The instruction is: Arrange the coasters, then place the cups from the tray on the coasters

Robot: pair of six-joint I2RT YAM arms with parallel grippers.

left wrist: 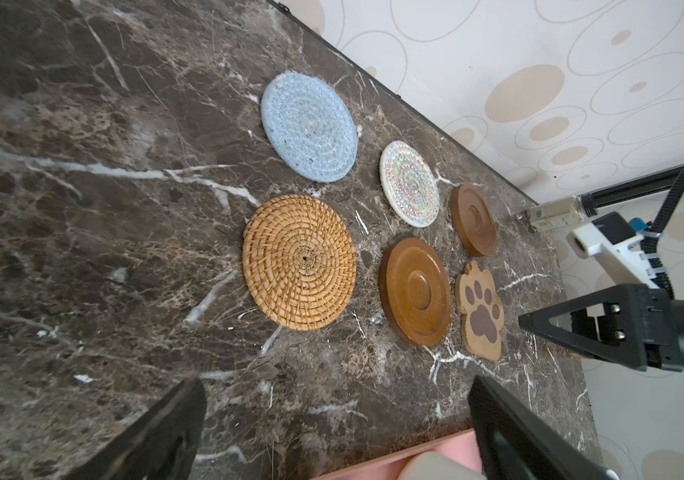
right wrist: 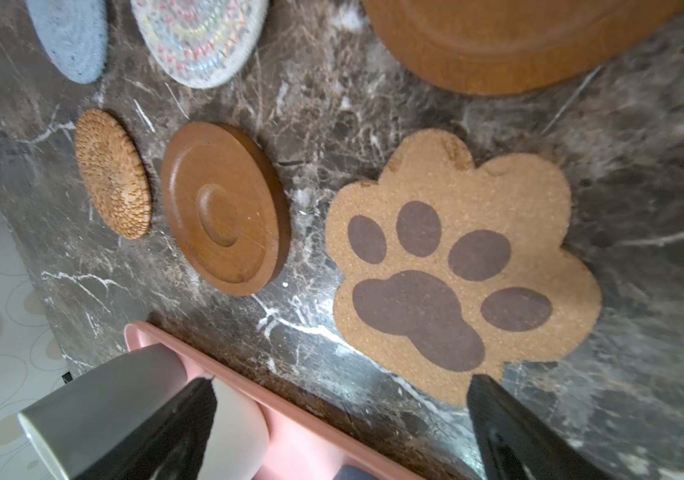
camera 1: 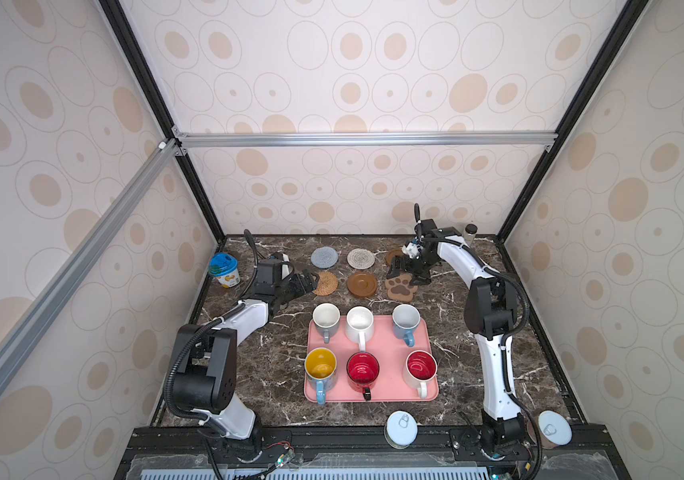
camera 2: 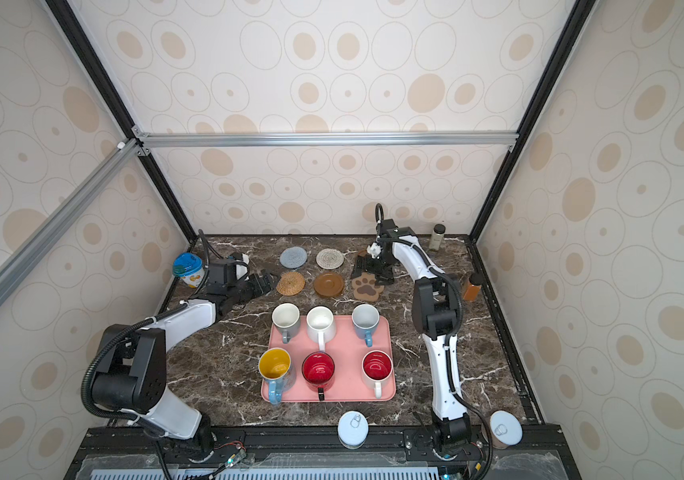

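Coasters (camera 1: 362, 284), six flat mats, lie along the far edge of the marble table (camera 1: 257, 374): tan rattan round one (camera 1: 325, 283) beside my left tool (camera 1: 310, 283), brown paw-shaped one (camera 1: 400, 291) under my right tool (camera 1: 408, 277), both tools gaping. Six mugs (camera 1: 359, 322) stand on the pink tray (camera 1: 383, 345).

The dark marble tabletop (camera 1: 257, 374) carries six coasters in two rows of three on its far side: a grey-blue knit coaster (camera 1: 324, 257), a cream woven coaster (camera 1: 361, 258) and a back wooden disc (left wrist: 474, 219) behind, a rattan coaster (camera 1: 326, 283), a front wooden disc (camera 1: 362, 285) and a paw-shaped cork coaster (camera 1: 400, 289) in front. Nearer lies a pink tray (camera 1: 392, 374). A blue-lidded tub (camera 1: 224, 270) stands far left, a dark-capped jar (camera 2: 437, 237) in the far right corner, an amber bottle (camera 2: 472, 286) at the right edge, and a middle pull-tab can (camera 1: 401, 428) and a right pull-tab can (camera 1: 554, 428) at the near edge
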